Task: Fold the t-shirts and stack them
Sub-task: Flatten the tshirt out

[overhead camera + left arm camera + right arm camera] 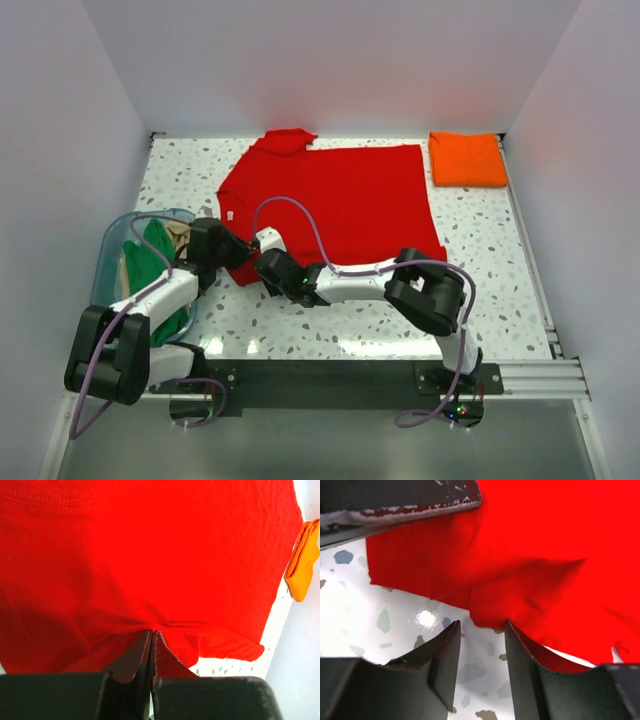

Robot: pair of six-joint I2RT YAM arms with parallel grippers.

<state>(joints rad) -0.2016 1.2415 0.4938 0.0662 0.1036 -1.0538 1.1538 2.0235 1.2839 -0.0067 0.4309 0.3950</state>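
Left end effector (151,632) is clamped tight on the lower-left edge of the red t-shirt (345,200), cloth puckered at its tips. Right end effector (481,625) has jaws partway apart and grips nothing; the shirt's edge is at its tips, speckled table (490,270) showing between. Red t-shirt lies spread mid-frame in top view. Folded orange t-shirt (467,159) upper right. Green t-shirt (150,265) in clear tub (112,232), left.
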